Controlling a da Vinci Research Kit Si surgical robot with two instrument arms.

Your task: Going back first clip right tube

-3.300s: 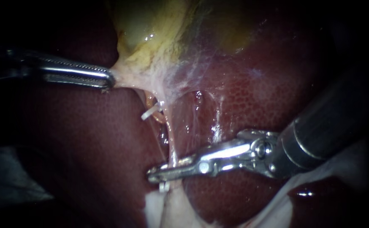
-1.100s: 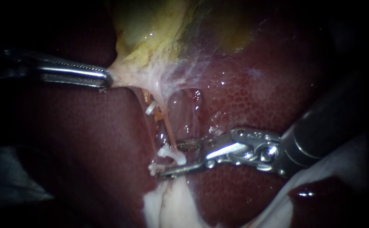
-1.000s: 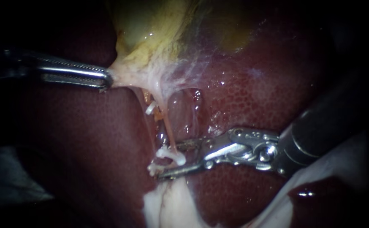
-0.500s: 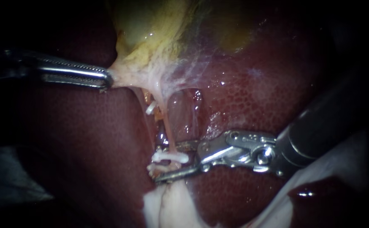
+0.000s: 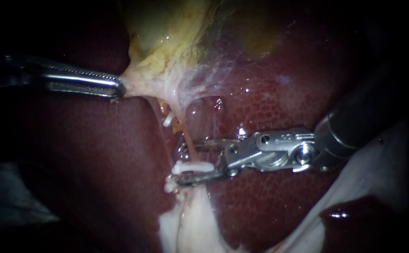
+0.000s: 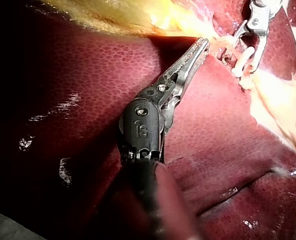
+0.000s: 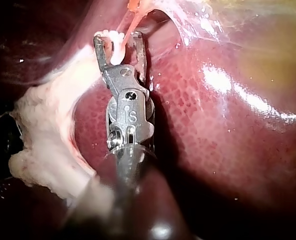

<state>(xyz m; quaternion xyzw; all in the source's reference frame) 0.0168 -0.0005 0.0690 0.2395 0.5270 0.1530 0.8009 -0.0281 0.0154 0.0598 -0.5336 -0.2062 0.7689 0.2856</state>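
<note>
Your right instrument [image 5: 182, 163], a slim dark shaft, has its jaws spread apart around the thin pink right tube [image 5: 189, 146]. Between them the small white plastic clip [image 5: 196, 166] sits across it; only backing clear seems left.

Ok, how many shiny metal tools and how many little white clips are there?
Instruments: 2 (left instrument, right instrument)
White clips: at least 2 (upper clip, lower clip); a white speck under the lower clip is too unclear to tell whether it's a third
Total: at least 4
</note>
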